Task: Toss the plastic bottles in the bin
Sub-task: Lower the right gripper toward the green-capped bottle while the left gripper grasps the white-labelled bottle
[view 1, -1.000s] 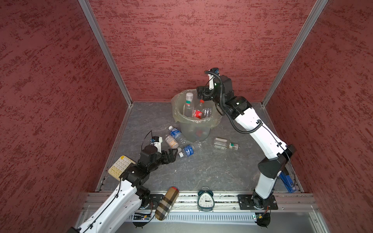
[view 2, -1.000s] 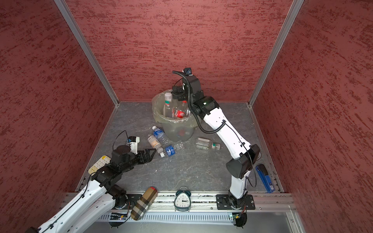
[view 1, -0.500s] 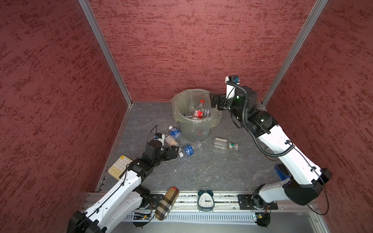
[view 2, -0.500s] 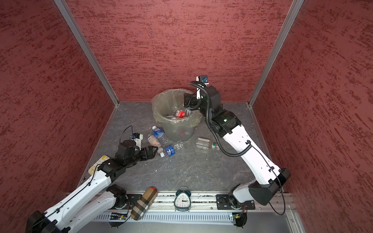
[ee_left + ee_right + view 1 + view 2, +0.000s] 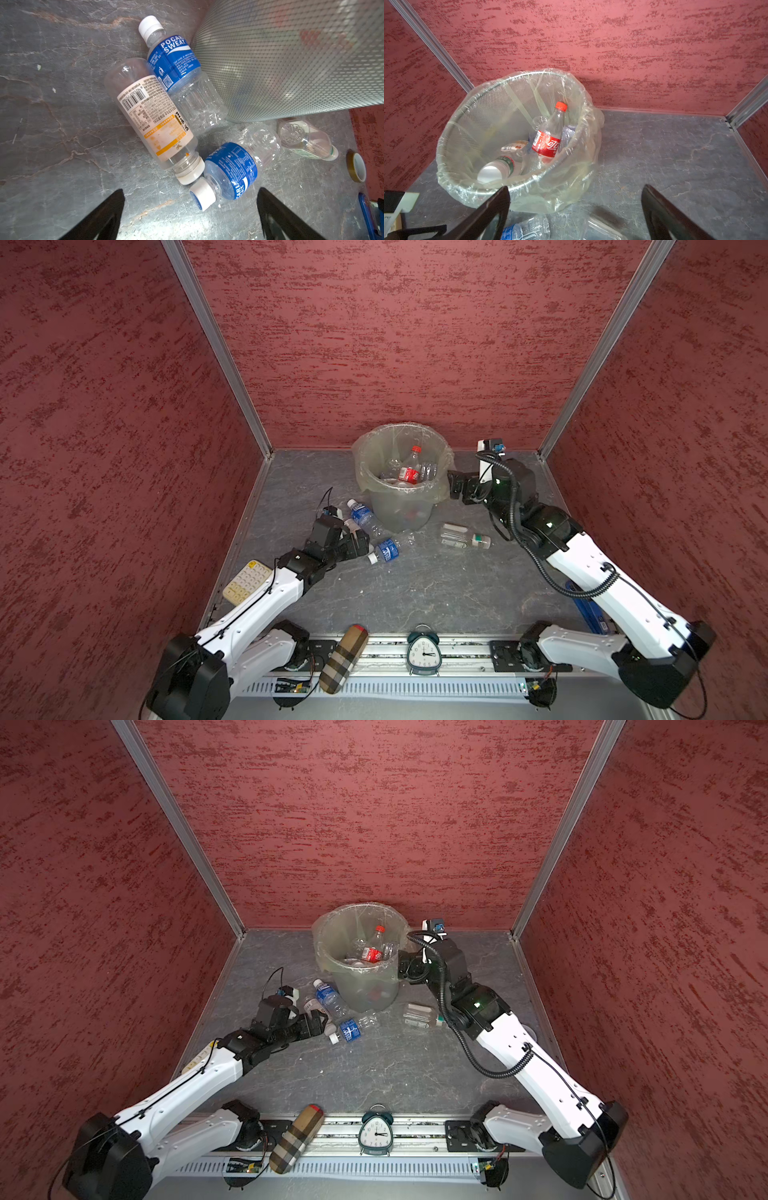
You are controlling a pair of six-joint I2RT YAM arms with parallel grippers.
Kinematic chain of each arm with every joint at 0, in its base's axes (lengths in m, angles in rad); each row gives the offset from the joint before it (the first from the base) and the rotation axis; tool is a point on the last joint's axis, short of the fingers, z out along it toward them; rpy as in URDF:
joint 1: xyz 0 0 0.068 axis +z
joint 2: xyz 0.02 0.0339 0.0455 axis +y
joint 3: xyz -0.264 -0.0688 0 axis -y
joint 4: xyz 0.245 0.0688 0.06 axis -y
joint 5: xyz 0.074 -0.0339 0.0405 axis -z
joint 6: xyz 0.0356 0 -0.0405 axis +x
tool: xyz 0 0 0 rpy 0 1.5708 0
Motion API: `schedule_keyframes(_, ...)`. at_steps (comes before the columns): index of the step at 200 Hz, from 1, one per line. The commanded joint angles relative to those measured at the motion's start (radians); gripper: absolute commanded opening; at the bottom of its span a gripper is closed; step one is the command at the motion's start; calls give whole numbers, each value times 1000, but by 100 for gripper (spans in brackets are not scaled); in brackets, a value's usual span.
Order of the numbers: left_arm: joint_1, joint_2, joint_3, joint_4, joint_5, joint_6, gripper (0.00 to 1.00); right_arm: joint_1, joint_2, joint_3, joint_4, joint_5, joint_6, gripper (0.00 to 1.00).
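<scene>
The bin point(image 5: 365, 448) point(image 5: 328, 928) stands at the back with plastic bottles in it, among them a red-label one point(image 5: 409, 475) point(image 5: 548, 143) and a green-label one point(image 5: 500, 168). On the floor in front lie a blue-label bottle point(image 5: 361, 516) point(image 5: 176, 68), a white-yellow one point(image 5: 153, 116), a crushed blue one point(image 5: 386, 549) point(image 5: 232, 168) and a green-capped one point(image 5: 465, 536) point(image 5: 305, 139). My left gripper point(image 5: 357, 543) point(image 5: 191, 190) hangs open just short of the floor bottles, holding nothing. Beside the bin's right wall, my right gripper point(image 5: 457, 487) point(image 5: 576, 187) is open and empty.
Along the front rail stand a green alarm clock point(image 5: 422, 651) and a plaid brown case point(image 5: 343, 657). A cream keypad point(image 5: 247, 581) lies by the left wall, a blue object point(image 5: 588, 612) under the right arm and a tape roll point(image 5: 356, 166) near it. Red walls enclose three sides.
My right gripper has drawn back from above the bin and dropped to its right side; an upright bottle there has sunk into the bin. My left gripper has advanced toward the floor bottles.
</scene>
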Motion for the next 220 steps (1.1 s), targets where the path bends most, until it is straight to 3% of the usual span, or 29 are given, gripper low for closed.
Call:
schedule_keyframes(1, 18, 49, 35, 0, -17, -24, 100, -12, -35, -64, 15, 20, 47, 99)
schedule_keyframes(68, 59, 162, 90, 21, -32, -91, 99, -27, -191, -307, 46, -25, 123, 99)
schedule_keyframes(122, 68, 263, 143, 25, -54, -99, 95, -33, -228, -411, 27, -31, 178, 99)
schedule_keyframes(220, 96, 406, 164, 92, -17, -105, 92, -38, -244, -479, 22, -57, 211, 99)
